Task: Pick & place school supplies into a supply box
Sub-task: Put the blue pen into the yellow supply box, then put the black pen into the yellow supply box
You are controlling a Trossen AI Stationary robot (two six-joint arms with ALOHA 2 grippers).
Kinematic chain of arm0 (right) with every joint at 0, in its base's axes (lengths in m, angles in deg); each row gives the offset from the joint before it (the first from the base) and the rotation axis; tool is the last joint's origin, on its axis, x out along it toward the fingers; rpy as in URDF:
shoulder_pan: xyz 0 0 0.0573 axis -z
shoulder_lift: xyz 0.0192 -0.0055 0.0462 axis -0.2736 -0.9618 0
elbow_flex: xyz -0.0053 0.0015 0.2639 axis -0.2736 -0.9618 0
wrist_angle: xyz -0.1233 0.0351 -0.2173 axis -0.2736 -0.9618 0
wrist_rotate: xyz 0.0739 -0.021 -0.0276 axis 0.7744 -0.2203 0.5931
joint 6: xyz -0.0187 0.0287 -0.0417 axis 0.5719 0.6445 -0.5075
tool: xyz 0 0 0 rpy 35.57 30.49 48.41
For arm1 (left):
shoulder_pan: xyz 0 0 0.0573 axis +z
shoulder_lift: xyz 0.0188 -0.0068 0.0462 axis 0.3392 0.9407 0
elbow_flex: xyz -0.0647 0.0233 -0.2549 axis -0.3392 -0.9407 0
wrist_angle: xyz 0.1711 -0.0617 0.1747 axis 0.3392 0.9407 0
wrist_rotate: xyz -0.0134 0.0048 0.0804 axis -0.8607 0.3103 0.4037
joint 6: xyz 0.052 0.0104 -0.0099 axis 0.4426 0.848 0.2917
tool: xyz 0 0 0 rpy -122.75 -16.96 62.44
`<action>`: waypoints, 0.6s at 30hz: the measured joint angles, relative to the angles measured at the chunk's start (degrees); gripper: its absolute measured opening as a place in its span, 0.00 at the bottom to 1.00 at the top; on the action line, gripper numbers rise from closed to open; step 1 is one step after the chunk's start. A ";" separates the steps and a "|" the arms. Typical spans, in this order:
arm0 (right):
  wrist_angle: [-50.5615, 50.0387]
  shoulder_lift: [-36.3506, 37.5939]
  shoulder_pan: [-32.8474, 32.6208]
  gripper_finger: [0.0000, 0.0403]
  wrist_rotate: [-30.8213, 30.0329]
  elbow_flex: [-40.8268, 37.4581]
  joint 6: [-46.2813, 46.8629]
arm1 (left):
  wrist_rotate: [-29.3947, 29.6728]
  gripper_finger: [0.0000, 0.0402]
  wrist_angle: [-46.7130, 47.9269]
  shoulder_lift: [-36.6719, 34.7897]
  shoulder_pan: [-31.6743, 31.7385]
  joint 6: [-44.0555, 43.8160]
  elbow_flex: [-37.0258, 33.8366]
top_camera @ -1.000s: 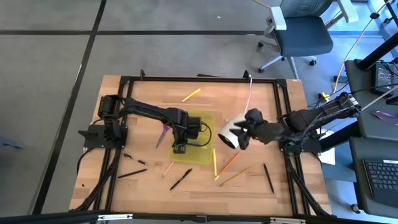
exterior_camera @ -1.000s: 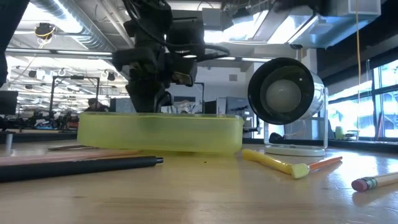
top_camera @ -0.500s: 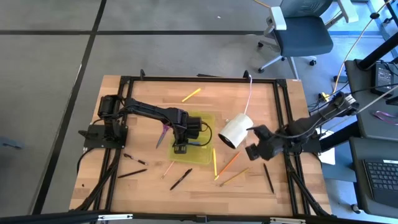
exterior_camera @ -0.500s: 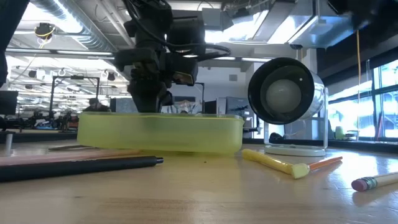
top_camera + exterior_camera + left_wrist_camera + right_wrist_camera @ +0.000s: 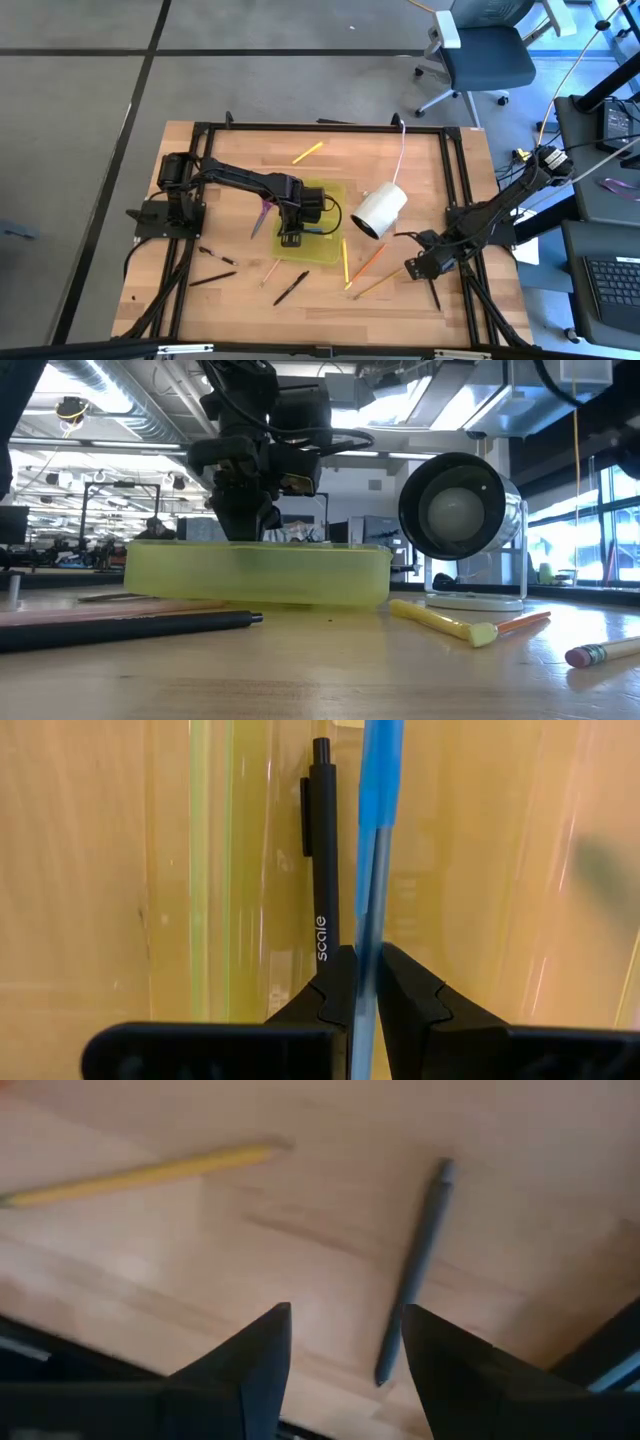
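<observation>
In the low view a black pen [image 5: 130,626] and a yellow marker [image 5: 440,622] lay nearest on the table, with the supply box [image 5: 258,573] behind them. The left gripper [image 5: 365,982] hung inside the box, its fingers closed on a blue pen [image 5: 378,840] beside a black pen [image 5: 321,860] already lying there. To finish well, it should probably release low and then lift straight. Farther right, the right gripper [image 5: 340,1350] hovered half open and empty over a grey pen [image 5: 415,1270].
</observation>
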State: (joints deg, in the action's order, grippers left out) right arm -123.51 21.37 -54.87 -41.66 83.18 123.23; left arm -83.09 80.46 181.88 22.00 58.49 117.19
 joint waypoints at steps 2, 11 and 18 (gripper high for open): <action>0.53 0.00 -0.36 0.48 0.03 -1.29 1.13 | 0.00 0.05 -0.01 0.00 0.00 0.00 0.00; 1.09 -0.02 -0.42 0.48 -0.55 -5.88 1.41 | 0.00 0.10 -0.07 -0.02 0.00 -0.04 0.00; 5.08 -0.16 -0.42 0.48 -0.63 -8.76 1.23 | -0.01 0.19 -0.26 -0.03 0.10 -1.14 0.00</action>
State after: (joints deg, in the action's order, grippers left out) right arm -118.43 21.21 -55.30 -42.29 74.42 124.46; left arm -83.10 80.20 181.85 22.10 57.35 117.19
